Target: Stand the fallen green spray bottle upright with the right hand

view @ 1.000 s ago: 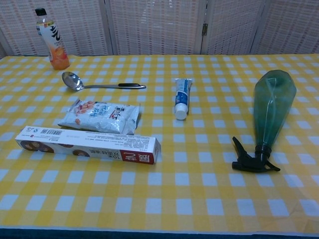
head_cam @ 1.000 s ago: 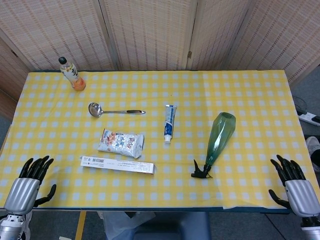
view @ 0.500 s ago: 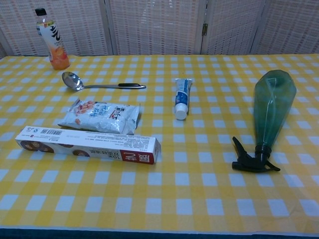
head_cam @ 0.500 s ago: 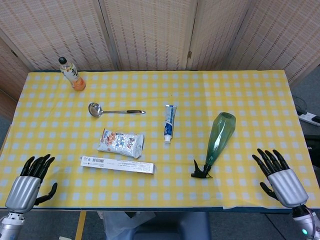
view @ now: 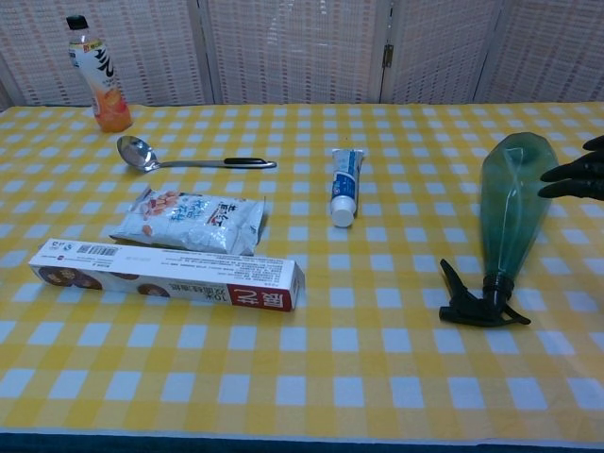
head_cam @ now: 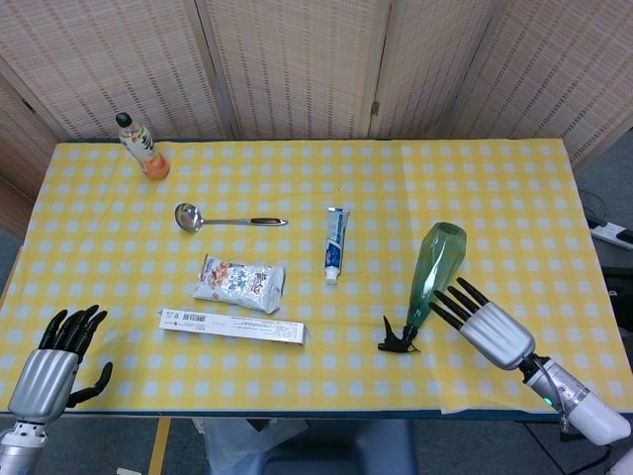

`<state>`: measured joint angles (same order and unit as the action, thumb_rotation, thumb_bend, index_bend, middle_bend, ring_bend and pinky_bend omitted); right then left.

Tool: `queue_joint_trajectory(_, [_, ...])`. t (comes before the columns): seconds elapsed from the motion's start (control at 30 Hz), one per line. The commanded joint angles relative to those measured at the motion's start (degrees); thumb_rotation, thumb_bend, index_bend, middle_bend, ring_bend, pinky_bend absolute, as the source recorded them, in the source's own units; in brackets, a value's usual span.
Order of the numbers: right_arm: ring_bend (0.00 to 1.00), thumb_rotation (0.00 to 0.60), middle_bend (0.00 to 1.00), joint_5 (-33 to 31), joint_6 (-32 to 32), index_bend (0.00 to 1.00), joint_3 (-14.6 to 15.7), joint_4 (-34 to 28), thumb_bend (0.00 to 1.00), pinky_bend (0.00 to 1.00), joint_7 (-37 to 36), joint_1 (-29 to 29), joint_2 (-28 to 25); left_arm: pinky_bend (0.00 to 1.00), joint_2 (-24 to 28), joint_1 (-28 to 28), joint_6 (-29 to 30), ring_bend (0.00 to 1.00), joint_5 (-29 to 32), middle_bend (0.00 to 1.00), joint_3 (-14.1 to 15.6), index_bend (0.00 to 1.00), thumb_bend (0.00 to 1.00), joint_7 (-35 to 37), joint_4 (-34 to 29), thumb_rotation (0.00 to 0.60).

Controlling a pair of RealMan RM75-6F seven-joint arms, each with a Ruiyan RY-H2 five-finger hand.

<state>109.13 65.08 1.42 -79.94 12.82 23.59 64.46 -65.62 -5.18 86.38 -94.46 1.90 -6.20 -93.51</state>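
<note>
At right of desk [head_cam: 514, 178]: bottle [head_cam: 433, 274] lying on its side, black trigger [head_cam: 399, 339] toward the near edge, base pointing away. Right hand [head_cam: 492, 330] hovering just beside the body, fingers [head_cam: 451, 305] spread, grasping nothing. Left hand [head_cam: 57, 358] held above the near left corner, fingers apart, also empty. Risking, on a sideways nudge, rolling the tapered body off toward the tube [head_cam: 334, 243]; risking slipping on smooth plastic; risking toppling again if released while tilted.
</note>
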Motion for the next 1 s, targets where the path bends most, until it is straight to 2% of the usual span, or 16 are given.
queue_joint_trajectory(0.03, [0.10,0.600,0.10,-0.16,-3.94,0.05,0.25,2.25,0.34,0.00,-0.27,2.73,2.29,0.04,0.11,-0.08,-0.07,0.12,-0.06,0.08,0.03,0.00,0.50,0.32,0.06,0.414])
queue_joint_trajectory(0.3, [0.12,0.600,0.11,-1.49,-7.96,0.07,0.49,6.22,0.34,0.00,-0.01,6.38,6.92,0.04,0.07,-0.04,-0.07,0.12,0.14,0.08,-0.02,0.00,0.50,0.13,0.07,0.408])
queue_joint_trajectory(0.47, [0.12,0.600,0.13,-1.14,-8.00,0.09,0.45,8.68,0.34,0.00,-0.17,8.63,9.65,0.04,0.29,0.28,0.62,0.12,0.70,0.08,-0.42,0.00,0.50,0.16,0.23,0.411])
queue_joint_trajectory(0.7, [0.14,0.600,0.19,-1.48,-8.46,0.18,0.52,11.29,0.34,0.00,1.10,10.83,11.92,0.04,0.35,0.43,1.25,0.12,0.10,0.08,-0.36,0.00,0.50,0.76,0.45,0.408])
queue_joint_trajectory(1.0, [0.16,0.600,0.22,-2.46,-8.71,0.21,1.27,13.50,0.34,0.00,4.04,11.89,14.11,0.04,0.66,0.91,1.89,0.11,0.86,0.08,-0.69,0.00,0.50,0.86,0.14,0.409])
